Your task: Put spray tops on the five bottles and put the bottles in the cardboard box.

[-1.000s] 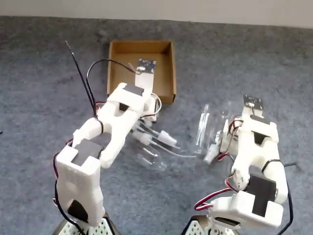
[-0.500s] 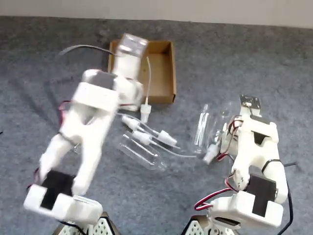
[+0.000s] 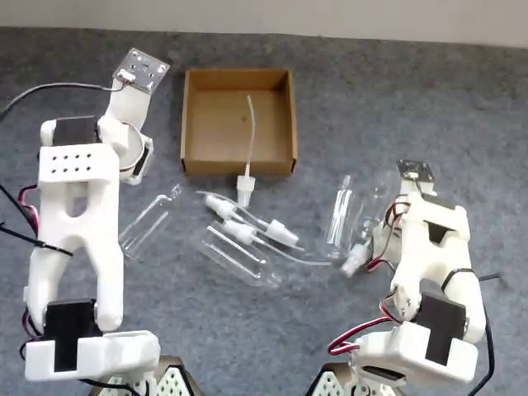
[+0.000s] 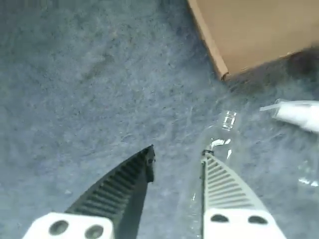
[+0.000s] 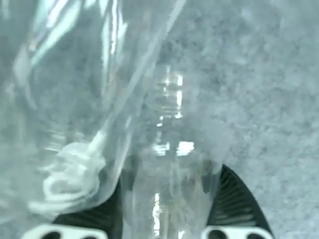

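Observation:
The cardboard box [image 3: 239, 120] sits at the back centre, its corner [image 4: 249, 30] in the left wrist view. One spray top [image 3: 245, 190] leans on the box's front wall with its tube over the box floor. Three more spray tops [image 3: 247, 227] and a clear bottle [image 3: 239, 257] lie in front. My left gripper [image 4: 177, 154] hangs open over the carpet left of the box, its white finger beside a clear bottle [image 4: 219, 134] [image 3: 148, 219]. My right gripper [image 5: 172, 184] is shut on a clear bottle [image 5: 169, 144] [image 3: 375, 202] lying on the carpet.
Another clear bottle [image 3: 340, 210] lies left of the held one, and a white spray top [image 3: 355, 260] rests by the right arm [image 3: 429, 247]. Grey carpet [image 3: 412, 99] covers the table. Open carpet lies right of the box and at the far left.
The left arm swung from over the pile up to the box and then left of it. The spray top it carried now leans on the box front. The right arm barely moved.

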You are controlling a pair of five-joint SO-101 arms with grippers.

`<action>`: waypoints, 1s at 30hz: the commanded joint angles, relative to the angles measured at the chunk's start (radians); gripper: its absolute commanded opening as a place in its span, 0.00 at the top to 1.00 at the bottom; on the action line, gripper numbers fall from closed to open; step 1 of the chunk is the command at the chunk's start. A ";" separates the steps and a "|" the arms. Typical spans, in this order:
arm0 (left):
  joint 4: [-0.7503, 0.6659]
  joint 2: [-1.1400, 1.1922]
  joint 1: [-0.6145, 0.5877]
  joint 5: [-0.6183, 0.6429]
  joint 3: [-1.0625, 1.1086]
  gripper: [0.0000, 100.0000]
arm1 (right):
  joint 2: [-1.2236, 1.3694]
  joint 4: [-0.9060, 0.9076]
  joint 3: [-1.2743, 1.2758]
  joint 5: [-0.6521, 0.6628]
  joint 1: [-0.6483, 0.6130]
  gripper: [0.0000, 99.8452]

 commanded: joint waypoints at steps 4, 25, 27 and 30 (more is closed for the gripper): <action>0.008 -0.042 0.197 0.086 0.002 0.91 | -0.001 -0.021 -0.025 0.002 -0.044 0.90; -0.385 0.547 0.438 0.503 -0.125 0.95 | -0.002 -0.174 0.088 -0.041 -0.045 0.90; -0.379 0.568 0.438 0.503 -0.134 1.00 | -0.001 -0.176 0.090 -0.043 -0.045 0.90; -0.377 0.555 0.437 0.503 -0.136 1.00 | 0.001 -0.176 0.090 -0.043 -0.045 0.90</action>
